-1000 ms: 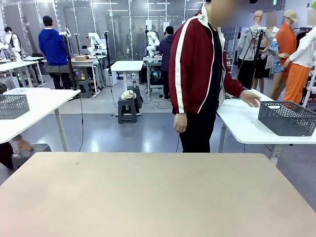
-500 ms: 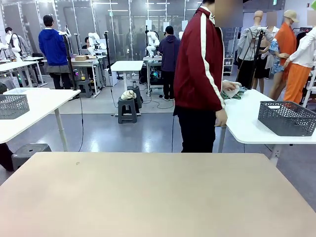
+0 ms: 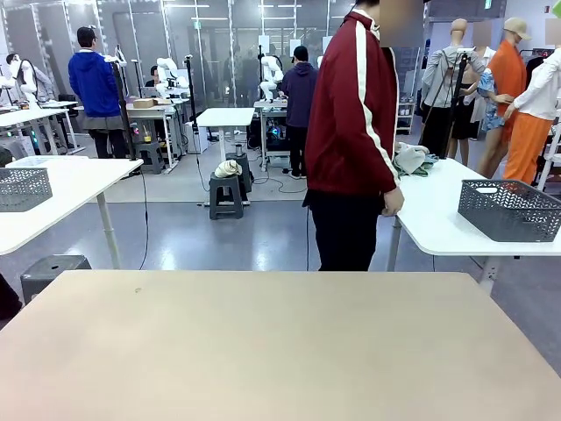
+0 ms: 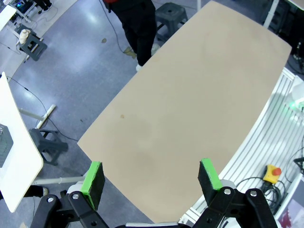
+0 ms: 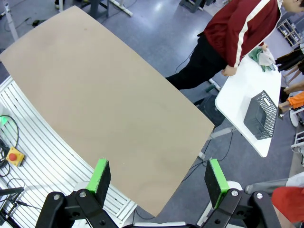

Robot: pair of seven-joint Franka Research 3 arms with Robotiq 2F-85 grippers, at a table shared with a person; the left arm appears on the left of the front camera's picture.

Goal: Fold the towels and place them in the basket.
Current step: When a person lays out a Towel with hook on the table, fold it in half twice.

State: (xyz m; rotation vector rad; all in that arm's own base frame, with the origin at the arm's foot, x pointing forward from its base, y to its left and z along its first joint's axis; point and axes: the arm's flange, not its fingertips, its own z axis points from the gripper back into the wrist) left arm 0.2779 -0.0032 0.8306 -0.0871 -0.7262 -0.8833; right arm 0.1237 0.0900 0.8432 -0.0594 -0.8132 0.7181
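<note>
The towels [image 3: 410, 160] are a crumpled cream and pale blue-green bundle on the white side table [image 3: 438, 230] at the right, in front of a person in a red jacket [image 3: 353, 114] who faces that table. The right wrist view shows the towels [image 5: 262, 56] at the person's hand. The dark grey mesh basket [image 3: 510, 209] stands on the same side table, also seen from above as the basket [image 5: 260, 115]. My left gripper [image 4: 151, 176] hangs open high over the beige table [image 4: 190, 109], holding nothing. My right gripper [image 5: 157, 175] is open and empty above the same table.
The beige work table [image 3: 272, 351] lies bare in front of me. A paler grey mesh basket [image 3: 24, 187] sits on another white table at the left. A grey stool [image 3: 51, 270] stands beyond the table's far-left corner. Other people and benches stand far back.
The person has turned from facing me to the side table and gathered the towels there into a bundle. Both grippers stay open and still.
</note>
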